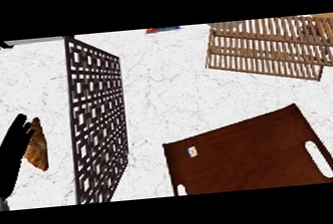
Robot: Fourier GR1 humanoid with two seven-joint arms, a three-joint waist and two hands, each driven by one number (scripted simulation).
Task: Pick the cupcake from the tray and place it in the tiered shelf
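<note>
Cupcake (pixel 193 151) sits small on the tray (pixel 261 150) near its left edge, well apart from left hand (pixel 7 153) with fingers (pixel 19 128) straight at lower left; shelf (pixel 275 47) upper right on tabletop (pixel 167 89).

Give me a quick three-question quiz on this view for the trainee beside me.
1. True or false: the cupcake sits on the brown tray.
2. Where is the wooden shelf? A) far right of the counter B) near left corner C) on the tray
3. Which hand shows in the view, and is it open?
Key: 1 true; 2 A; 3 the left hand, open, at the lower left edge.
</note>
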